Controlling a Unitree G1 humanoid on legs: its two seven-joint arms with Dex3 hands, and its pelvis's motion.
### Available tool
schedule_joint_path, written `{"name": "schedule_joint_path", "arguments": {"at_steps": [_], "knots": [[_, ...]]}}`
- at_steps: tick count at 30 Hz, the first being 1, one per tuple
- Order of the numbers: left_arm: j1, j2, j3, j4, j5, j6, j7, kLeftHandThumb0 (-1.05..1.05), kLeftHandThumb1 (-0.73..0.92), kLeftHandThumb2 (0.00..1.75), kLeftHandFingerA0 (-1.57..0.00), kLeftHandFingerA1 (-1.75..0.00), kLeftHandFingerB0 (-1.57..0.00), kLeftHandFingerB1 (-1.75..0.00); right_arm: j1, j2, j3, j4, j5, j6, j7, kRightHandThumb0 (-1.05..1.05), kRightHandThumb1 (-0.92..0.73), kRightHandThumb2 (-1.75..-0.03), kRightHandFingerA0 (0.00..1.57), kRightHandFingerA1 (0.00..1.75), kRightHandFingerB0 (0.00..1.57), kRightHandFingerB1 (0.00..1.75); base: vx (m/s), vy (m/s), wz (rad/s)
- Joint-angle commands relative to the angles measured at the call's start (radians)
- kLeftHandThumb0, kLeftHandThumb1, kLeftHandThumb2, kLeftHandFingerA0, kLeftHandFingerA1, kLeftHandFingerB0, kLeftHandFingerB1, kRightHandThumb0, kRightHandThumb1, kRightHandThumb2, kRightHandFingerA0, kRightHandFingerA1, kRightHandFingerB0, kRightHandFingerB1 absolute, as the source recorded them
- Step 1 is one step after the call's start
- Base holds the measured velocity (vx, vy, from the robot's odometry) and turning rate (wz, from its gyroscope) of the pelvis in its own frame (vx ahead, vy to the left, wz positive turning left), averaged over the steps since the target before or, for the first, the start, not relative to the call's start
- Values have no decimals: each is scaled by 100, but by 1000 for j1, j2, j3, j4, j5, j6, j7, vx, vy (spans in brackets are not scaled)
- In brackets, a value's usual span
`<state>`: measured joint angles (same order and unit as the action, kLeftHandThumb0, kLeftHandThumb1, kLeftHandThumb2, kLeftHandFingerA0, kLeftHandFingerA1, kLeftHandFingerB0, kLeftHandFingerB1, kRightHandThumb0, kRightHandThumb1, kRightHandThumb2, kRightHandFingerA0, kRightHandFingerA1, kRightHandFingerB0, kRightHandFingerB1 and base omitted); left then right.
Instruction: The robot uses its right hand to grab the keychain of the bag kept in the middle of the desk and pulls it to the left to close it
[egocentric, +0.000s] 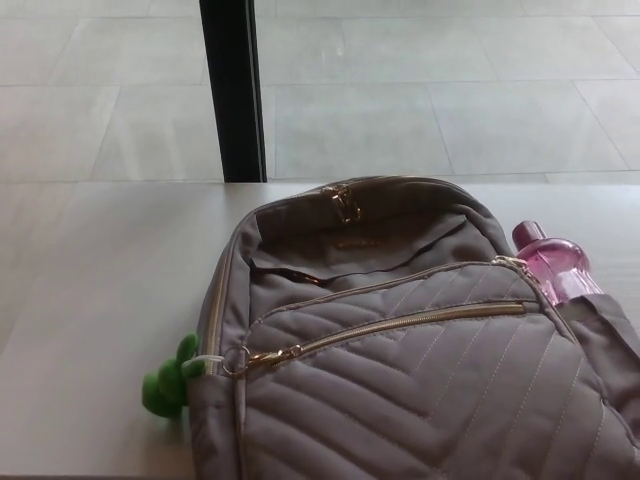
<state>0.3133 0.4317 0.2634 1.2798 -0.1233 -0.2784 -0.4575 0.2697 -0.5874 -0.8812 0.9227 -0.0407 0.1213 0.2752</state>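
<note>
- The bag (400, 390) lies on the tabletop (90, 300), filling the near right of the view and running off its near and right edges.
- The keychain (168, 380) rests on the tabletop just left of the bag, touching its left side.
- It hangs from a ring (238, 361) at the left end of the front zip (400, 325).
- The zip runs across the bag's front, from low left up to the right.
- The zip pulls (343, 203) sit together at the bag's far top edge.
- The bottle (552, 262) stands in the bag's right side pocket (612, 335), its top sticking out.
- A post (232, 90) rises behind the tabletop's far edge, left of the bag's middle.
- The floor (420, 110) lies beyond.
</note>
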Motion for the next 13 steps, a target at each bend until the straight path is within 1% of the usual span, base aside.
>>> {"name": "schedule_joint_path", "arguments": {"at_steps": [1, 2, 3, 4, 5, 6, 7, 8, 9, 10, 12, 13], "knots": [[10, 43, 53, 23, -32, 62, 41, -78, 33, 107, -74, -101, -43, -79, -4, 47, -165, 144, 275, 33, 35, -64, -61, -89, 26, 68, 3, 52, 0, 0, 0], [12, 44, 50, 22, -27, 56, 39, -79, 43, 101, -69, -109, -42, -86, 2, 41, -149, 149, 264, 33, 71, -64, -61, -87, 32, 69, 7, 54, 0, 0, 0], [16, 46, 45, 21, -18, 46, 36, -82, 43, 95, -67, -113, -34, -89, 10, 40, -129, 148, 247, 24, 85, -63, -58, -86, 41, 72, 10, 56, 0, 0, 0], [17, 46, 49, 21, -20, 45, 32, -86, 35, 103, -72, -105, -40, -83, 15, 38, -117, 143, 239, 28, 90, -62, -57, -85, 45, 74, 11, 57, 0, 0, 0], [16, 46, 53, 24, -21, 51, 31, -81, 36, 109, -72, -100, -35, -77, 22, 34, -105, 146, 232, 26, 113, -62, -56, -85, 47, 74, 13, 56, 0, 0, 0], [15, 46, 53, 28, -16, 53, 34, -82, 36, 108, -70, -98, -39, -78, 26, 28, -91, 155, 227, 18, 131, -62, -55, -85, 47, 74, 15, 56, 0, 0, 0], [15, 47, 54, 28, -14, 52, 29, -82, 36, 108, -70, -98, -39, -78, 27, 24, -83, 161, 229, 16, 140, -62, -55, -85, 47, 74, 15, 56, 0, 0, 0], [17, 46, 65, 26, -24, 64, 19, -78, 35, 108, -67, -97, -35, -76, 29, 22, -69, 168, 226, -3, 147, -62, -55, -85, 48, 74, 14, 56, 0, 0, 0], [19, 45, 75, 22, -34, 71, 10, -75, 33, 107, -69, -98, -35, -76, 29, 17, -55, 175, 222, -8, 150, -62, -55, -86, 50, 74, 17, 56, 0, 0, 0], [21, 43, 83, 19, -38, 72, 6, -71, 39, 100, -62, -116, -34, -92, 30, 14, -47, 177, 227, -8, 154, -62, -54, -86, 48, 73, 17, 56, 0, 0, 0], [27, 43, 93, 16, -38, 73, 0, -71, 39, 100, -62, -116, -34, -92, 37, 12, -35, 178, 238, -10, 161, -62, -54, -86, 48, 73, 17, 56, 0, 0, 0], [35, 45, 84, 10, -25, 57, 3, -77, 42, 98, -63, -114, -31, -89, 39, 10, -27, 179, 238, -13, 161, -62, -54, -86, 48, 72, 17, 56, 0, 0, 0]]}}
